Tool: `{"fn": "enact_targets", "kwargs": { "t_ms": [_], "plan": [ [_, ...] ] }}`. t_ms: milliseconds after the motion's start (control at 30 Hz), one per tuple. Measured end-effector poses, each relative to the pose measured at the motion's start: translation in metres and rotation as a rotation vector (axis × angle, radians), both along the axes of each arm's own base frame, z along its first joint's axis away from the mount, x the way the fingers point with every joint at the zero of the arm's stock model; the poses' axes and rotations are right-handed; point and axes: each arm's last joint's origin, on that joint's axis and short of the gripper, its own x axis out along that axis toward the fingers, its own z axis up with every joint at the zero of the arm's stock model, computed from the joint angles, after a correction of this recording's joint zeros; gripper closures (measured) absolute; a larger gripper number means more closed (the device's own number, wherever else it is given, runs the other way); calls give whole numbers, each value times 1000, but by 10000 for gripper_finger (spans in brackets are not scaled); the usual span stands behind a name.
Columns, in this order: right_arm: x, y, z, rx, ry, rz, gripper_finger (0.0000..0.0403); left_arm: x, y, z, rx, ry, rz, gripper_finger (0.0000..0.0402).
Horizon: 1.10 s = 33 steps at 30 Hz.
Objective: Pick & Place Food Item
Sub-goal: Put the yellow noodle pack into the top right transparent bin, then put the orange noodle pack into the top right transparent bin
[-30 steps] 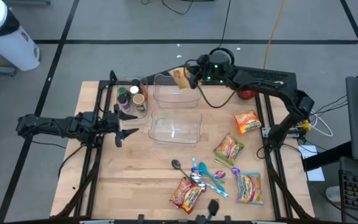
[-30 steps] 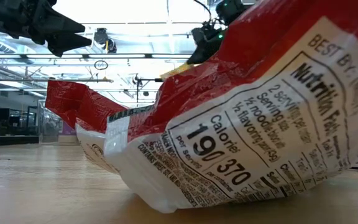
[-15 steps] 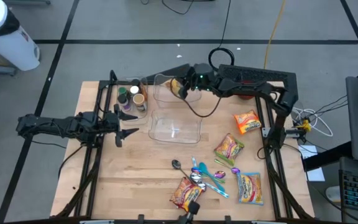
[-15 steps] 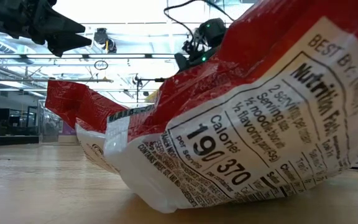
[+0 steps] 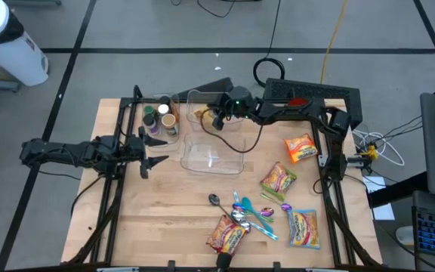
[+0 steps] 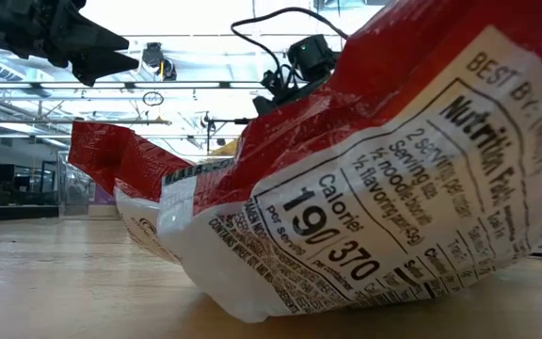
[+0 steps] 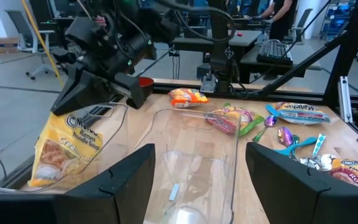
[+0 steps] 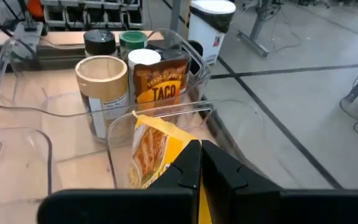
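A yellow ramen packet (image 7: 61, 149) hangs from my right gripper (image 5: 216, 117), which is shut on it over the far clear container (image 5: 232, 97). The packet's lower part is down inside that container's walls. The right wrist view shows the packet (image 8: 151, 155) just ahead of the shut fingers. A second clear container (image 5: 214, 155) stands nearer, with nothing in it. My left gripper (image 5: 153, 151) waits open at the table's left side, level, facing the near container. My right gripper pinches the packet's upper end (image 7: 79, 121) between its two fingers. The fingers come from the table's right side, nearly level and tipped a little down. The packet hangs below them, tilted, inside the far container; whether its lower end touches the floor I cannot tell.
Spice jars (image 5: 165, 119) stand in a clear bin left of the far container. Other noodle packets (image 5: 300, 147), (image 5: 278, 180), (image 5: 303, 227) lie at the right. One more packet (image 5: 226, 234) and several spoons (image 5: 251, 213) lie near the front edge, the packet filling the low view.
My right gripper has carried the yellow packet toward the table's left edge and downward, rolling its wrist a little. The packet has gone from above the far container's back rim to hanging inside it. The grip has stayed shut.
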Motion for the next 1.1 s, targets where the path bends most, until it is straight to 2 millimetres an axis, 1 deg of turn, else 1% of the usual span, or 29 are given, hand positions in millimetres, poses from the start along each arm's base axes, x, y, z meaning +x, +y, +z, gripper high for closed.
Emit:
{"fn": "enact_targets", "kwargs": {
  "t_ms": [233, 333, 433, 600, 733, 833, 900, 1033, 1100],
  "plan": [
    [2, 2, 0, -55, 13, 23, 400, 0, 0, 0, 0, 0, 0, 149],
    [2, 2, 0, -67, 7, 23, 386, 0, 0, 0, 0, 0, 0, 144],
    [2, 2, 1, -68, 0, 22, 355, 0, 0, 0, 0, 0, 0, 136],
    [2, 1, 0, -62, 5, 13, 286, 0, 0, 0, 0, 0, 0, 131],
    [0, 3, 3, -76, 23, -41, 241, 0, 0, 0, 0, 0, 0, 130],
    [-8, 8, 19, -78, 50, -75, 219, 0, 0, 0, 0, 0, 0, 131],
    [-18, 14, 32, -41, 88, -75, 210, 0, 0, 0, 0, 0, 0, 130],
    [-47, 29, 56, 82, 197, -92, 201, 0, 0, 0, 0, 0, 0, 136],
    [-65, 38, 68, 133, 247, -103, 200, 0, 0, 0, 0, 0, 0, 140]
  ]
}}
